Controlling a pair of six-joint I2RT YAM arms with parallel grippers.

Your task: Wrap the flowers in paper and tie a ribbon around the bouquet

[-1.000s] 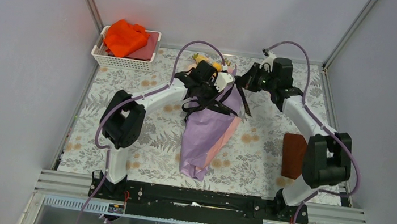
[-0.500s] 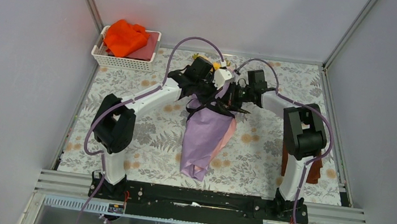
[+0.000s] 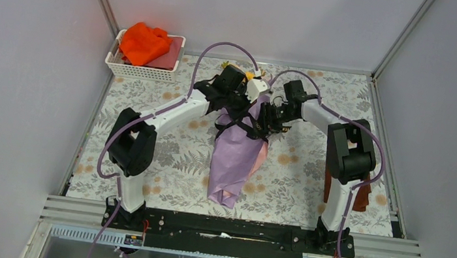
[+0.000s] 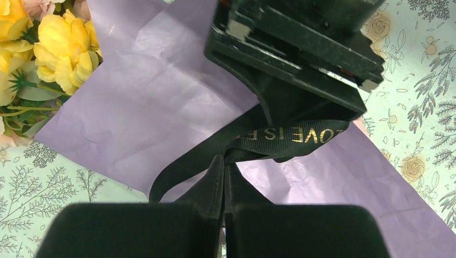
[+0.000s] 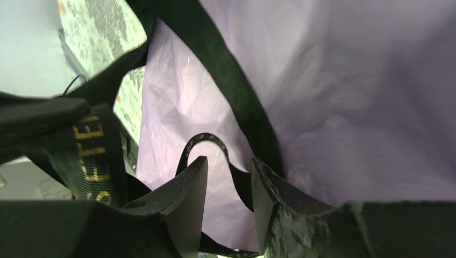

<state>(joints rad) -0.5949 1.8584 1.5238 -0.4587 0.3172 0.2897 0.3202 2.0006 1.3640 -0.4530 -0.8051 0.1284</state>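
Note:
The bouquet (image 3: 235, 159) lies on the table as a lavender paper (image 4: 150, 102) cone with its narrow end toward me. Yellow flowers (image 4: 64, 51) show at its wide end. A black ribbon (image 4: 293, 137) with gold lettering crosses the paper. My left gripper (image 4: 225, 161) is shut on a fold of that ribbon just above the paper. My right gripper (image 5: 228, 166) hangs over the same spot, open, and a thin loop of ribbon (image 5: 207, 141) curls at its fingertips. In the top view both grippers meet over the upper part of the cone, left gripper (image 3: 237, 104) and right gripper (image 3: 265, 117).
A white basket (image 3: 122, 66) with an orange cloth (image 3: 144, 43) stands at the back left. A brown pad (image 3: 364, 195) lies at the right, mostly behind the right arm. A floral cloth (image 3: 146, 132) covers the table, and grey walls close it in.
The right arm has come down lower over the bouquet, and its jaws have gone from shut to open. The left gripper has shifted slightly, still shut on the ribbon.

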